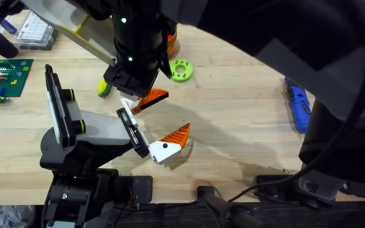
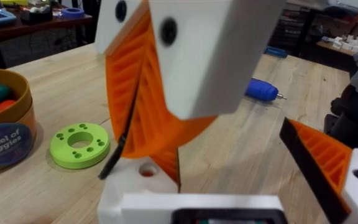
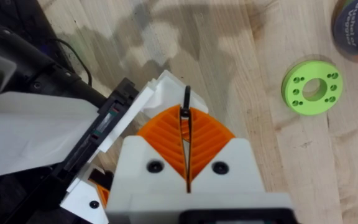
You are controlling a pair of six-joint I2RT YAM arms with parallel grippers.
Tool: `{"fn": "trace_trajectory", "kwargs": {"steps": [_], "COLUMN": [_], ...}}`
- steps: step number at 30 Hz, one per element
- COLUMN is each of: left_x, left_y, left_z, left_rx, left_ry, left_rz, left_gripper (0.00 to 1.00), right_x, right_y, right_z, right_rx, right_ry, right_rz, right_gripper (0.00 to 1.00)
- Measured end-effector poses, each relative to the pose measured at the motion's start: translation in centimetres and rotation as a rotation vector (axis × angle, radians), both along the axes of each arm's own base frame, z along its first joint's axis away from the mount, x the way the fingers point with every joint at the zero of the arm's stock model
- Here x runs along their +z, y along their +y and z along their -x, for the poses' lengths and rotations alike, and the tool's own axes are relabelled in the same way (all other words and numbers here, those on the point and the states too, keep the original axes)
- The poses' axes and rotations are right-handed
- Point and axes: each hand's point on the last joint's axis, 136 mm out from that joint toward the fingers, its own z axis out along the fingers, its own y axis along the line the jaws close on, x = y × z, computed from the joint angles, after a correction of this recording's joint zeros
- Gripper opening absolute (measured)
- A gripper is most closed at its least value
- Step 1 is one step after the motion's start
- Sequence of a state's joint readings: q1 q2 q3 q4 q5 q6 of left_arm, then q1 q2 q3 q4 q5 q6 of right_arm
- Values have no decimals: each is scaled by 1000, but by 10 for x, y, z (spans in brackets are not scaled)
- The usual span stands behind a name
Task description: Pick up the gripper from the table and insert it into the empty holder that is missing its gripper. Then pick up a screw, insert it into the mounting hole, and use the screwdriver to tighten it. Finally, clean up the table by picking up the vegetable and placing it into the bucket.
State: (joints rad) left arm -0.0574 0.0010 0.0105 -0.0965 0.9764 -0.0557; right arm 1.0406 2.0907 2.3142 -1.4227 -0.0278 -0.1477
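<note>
The gripper (image 1: 152, 98), an orange ribbed fin on a white base, sits in the holder (image 1: 127, 107) on my left arm's rail. Its mounting hole (image 2: 148, 169) is bare. My left gripper (image 1: 177, 111) is open, its other orange finger (image 2: 328, 162) well apart. My right gripper (image 3: 184, 115) hangs right over the holder, pads shut on a thin black screw (image 2: 120, 149) whose tip is just beside the hole. The blue screwdriver (image 1: 298, 104) lies at the far right. A yellow-green vegetable (image 1: 103, 85) lies left of the right gripper. The bucket (image 2: 5, 134) holds other vegetables.
A lime-green ring (image 1: 181, 69) lies flat between the bucket and the holder. A green brick plate (image 1: 2, 76) and a parts box (image 1: 33, 31) sit at the far left. My right arm crosses the table as a large dark mass above the middle.
</note>
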Motion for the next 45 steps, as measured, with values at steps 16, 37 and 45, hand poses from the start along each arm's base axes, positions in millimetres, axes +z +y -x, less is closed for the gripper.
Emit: {"fn": "trace_trajectory", "kwargs": {"steps": [16,37,45], "left_x": [0,0,0], "left_y": [0,0,0], "left_z": [0,0,0], "left_rx": [0,0,0], "left_ry": [-1,-1,-1], "left_rz": [1,1,1], "left_gripper": [991,991,991], "right_x": [6,32,32], "right_y": [3,-24,-16], "right_z": [-5,8,25], "right_rx": [-4,-21,15], "right_ry": [-23,-16,-13], "right_rz": [-22,32,34], "right_gripper": [9,9,9]}}
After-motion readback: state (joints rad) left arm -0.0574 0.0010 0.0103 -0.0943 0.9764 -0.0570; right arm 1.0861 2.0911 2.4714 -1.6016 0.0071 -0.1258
